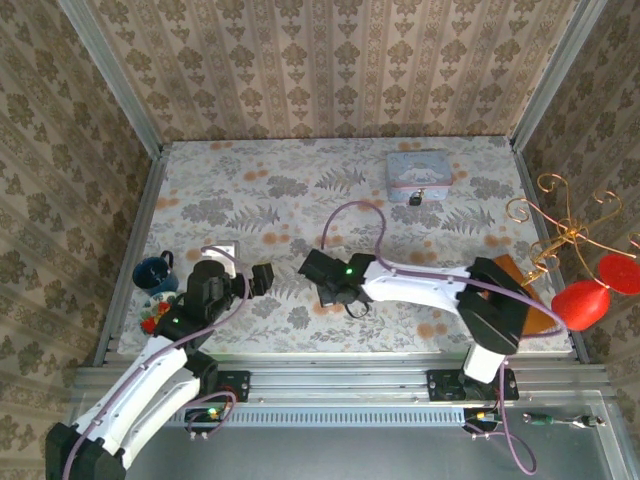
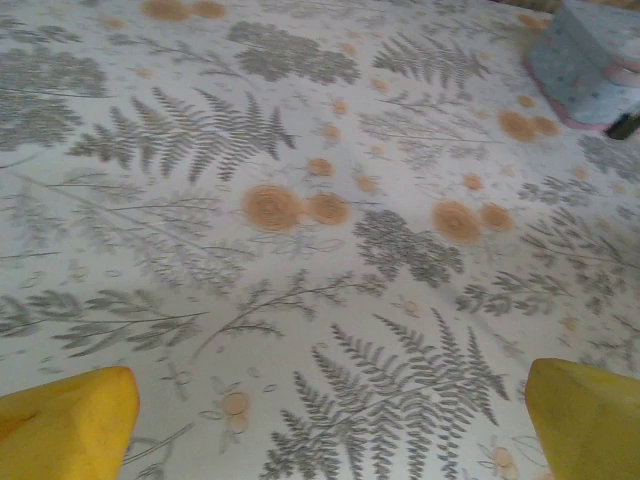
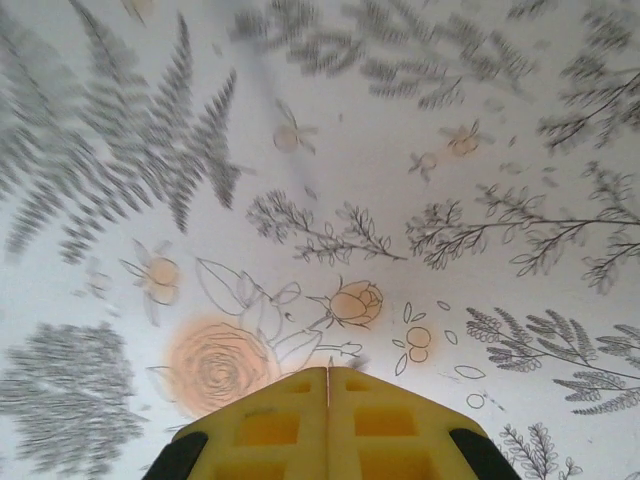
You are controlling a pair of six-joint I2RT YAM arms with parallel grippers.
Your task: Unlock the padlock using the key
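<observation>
Status: the padlock [image 1: 415,197] lies toward the far right corner of the desk [image 1: 250,190], just in front of the blue tin [image 1: 418,170]. No pincer is near it, so we judge the unlocking not begun.

We cannot make out the key. The right pincer [image 3: 328,375] is pressed together, tips down close over the desk's middle, nearer the near edge. We cannot tell whether the key sits between them. If it does, carrying and inserting remain.

Pose: the right arm stretches low and leftward. The left pincer [image 2: 320,440] stands wide apart and empty above the near left part of the desk, aimed toward the tin.
</observation>
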